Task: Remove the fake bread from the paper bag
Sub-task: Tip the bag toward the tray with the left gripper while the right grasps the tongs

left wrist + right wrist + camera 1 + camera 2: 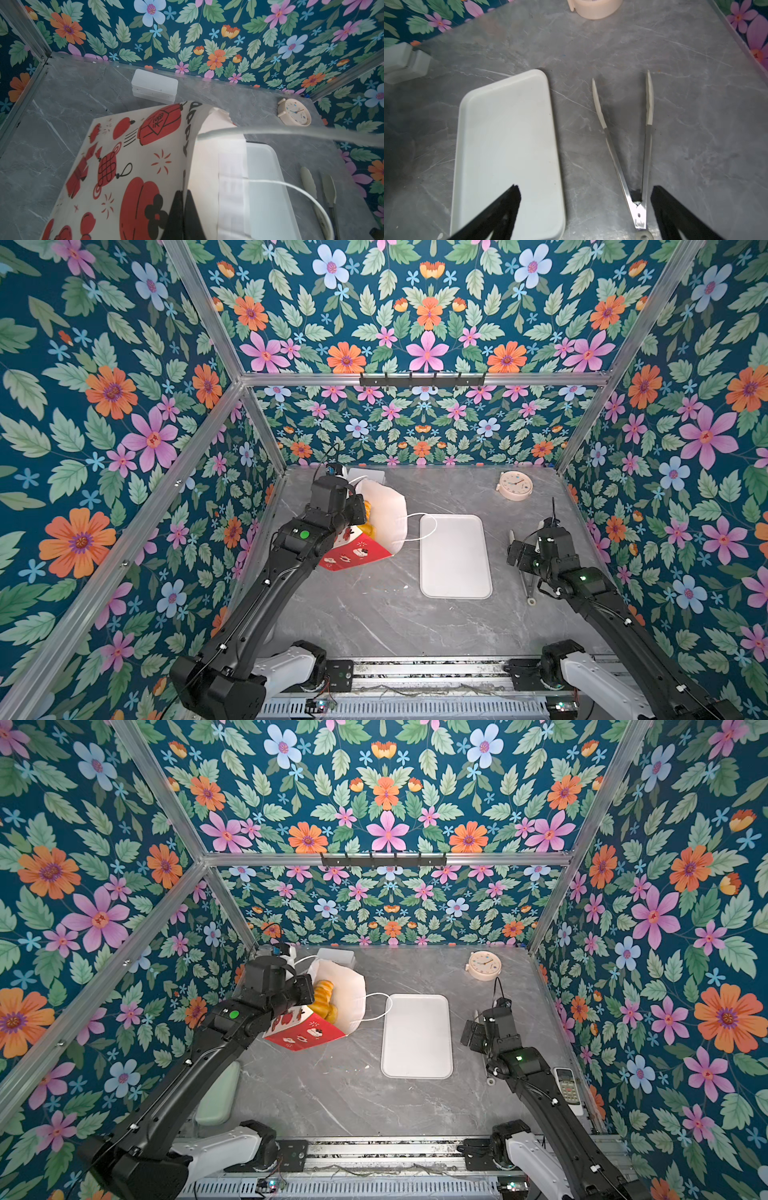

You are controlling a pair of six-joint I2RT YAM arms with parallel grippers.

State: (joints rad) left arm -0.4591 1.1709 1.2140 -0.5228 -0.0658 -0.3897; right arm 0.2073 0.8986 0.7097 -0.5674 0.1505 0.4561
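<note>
Left gripper (183, 194) clenched on rim of paper bag (128, 166), one finger inside wall, one outside. Bag sits tilted on grey table (374, 622), just left of white tray (455, 556) in both top views, mouth open upward, one cord handle lying over tray edge. Fake bread (324, 996), glossy golden pieces, inside bag. Right gripper (585, 187) released, jaws wide, hovering over metal tongs (639, 214).

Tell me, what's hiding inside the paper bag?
Shiny golden toy breads show in the white mouth of the paper bag. Anything deeper is hidden by its wall and the left arm.
</note>
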